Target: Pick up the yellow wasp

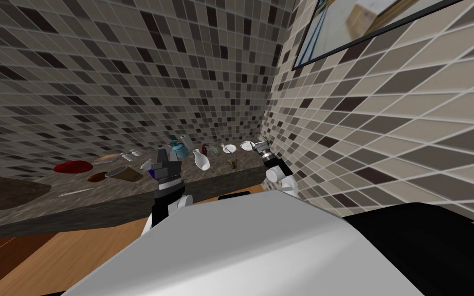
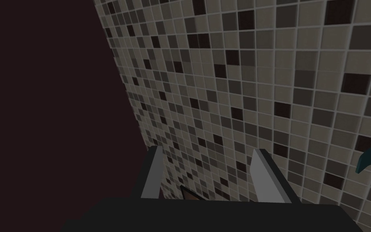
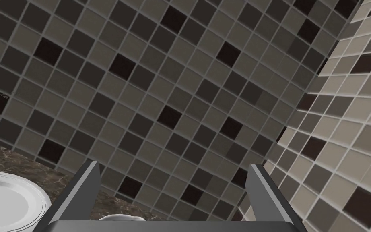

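Observation:
The small yellow-brown wasp point(image 1: 234, 165) lies on the dark stone counter point(image 1: 76, 205), between my two arms and near the front edge. My left gripper point(image 1: 163, 154) is raised over the counter to the wasp's left, and in the left wrist view its gripper point(image 2: 209, 173) stands open, facing the tiled wall. To the right of the wasp and farther back, my right gripper point(image 1: 258, 146) hovers by the corner of the walls. In the right wrist view, the gripper point(image 3: 174, 181) is open and holds nothing.
On the counter stand a white vase point(image 1: 201, 160), a teal jug point(image 1: 179, 149), white plates point(image 1: 230, 148), a brown cup point(image 1: 125, 173) lying down and a red dish point(image 1: 72, 166). A white plate point(image 3: 7, 201) lies near my right gripper. Tiled walls meet at the right.

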### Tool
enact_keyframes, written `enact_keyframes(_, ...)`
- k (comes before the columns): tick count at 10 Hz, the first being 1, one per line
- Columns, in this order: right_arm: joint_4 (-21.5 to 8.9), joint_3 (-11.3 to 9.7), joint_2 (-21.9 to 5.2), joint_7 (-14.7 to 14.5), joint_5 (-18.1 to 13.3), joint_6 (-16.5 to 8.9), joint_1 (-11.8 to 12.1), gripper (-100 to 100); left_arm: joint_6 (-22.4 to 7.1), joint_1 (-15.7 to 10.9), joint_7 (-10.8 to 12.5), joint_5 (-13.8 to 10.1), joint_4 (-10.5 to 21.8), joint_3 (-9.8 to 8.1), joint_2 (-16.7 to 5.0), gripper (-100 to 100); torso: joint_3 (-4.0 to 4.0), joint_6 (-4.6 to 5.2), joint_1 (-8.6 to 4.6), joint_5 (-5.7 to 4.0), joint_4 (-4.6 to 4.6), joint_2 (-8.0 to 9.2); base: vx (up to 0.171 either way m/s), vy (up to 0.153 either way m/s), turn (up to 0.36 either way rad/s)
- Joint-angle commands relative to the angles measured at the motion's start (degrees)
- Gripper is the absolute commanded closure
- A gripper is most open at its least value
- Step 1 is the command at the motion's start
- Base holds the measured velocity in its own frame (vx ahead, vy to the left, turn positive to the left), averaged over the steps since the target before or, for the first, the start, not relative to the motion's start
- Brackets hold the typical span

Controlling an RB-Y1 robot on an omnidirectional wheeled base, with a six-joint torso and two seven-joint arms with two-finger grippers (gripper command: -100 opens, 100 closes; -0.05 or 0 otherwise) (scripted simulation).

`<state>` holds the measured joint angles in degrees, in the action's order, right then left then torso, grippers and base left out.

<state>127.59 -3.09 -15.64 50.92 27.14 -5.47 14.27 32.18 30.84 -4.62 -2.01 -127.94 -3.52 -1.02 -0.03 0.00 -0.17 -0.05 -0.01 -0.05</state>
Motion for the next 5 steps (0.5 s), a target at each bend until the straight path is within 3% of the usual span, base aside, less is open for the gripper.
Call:
enact_keyframes(1, -0.2, 0.1, -0.3, 2.0, 0.4, -1.2, -0.2, -100, 0.0, 0.0, 0.0, 0.0, 0.0, 0.00, 0.0, 0, 0.00, 0.00, 0.00, 0.00, 0.00, 0.00, 0.000, -0.021, 0.000)
enact_keyframes(2, -1.6, -0.1, -1.2, 4.1, 2.7, -3.8, -1.6, -100, 0.0, 0.0, 0.0, 0.0, 0.0, 0.00, 0.0, 0, 0.02, 0.01, 0.09, 0.02, 0.01, 0.03, -0.001, -0.035, 0.040)
enact_keyframes(5, -3.0, -0.4, -2.1, 8.9, 5.0, -8.5, -3.0, -100, 0.0, 0.0, 0.0, 0.0, 0.0, 0.00, 0.0, 0, 0.01, -0.01, 0.04, 0.01, 0.01, 0.02, 0.002, -0.041, 0.037)
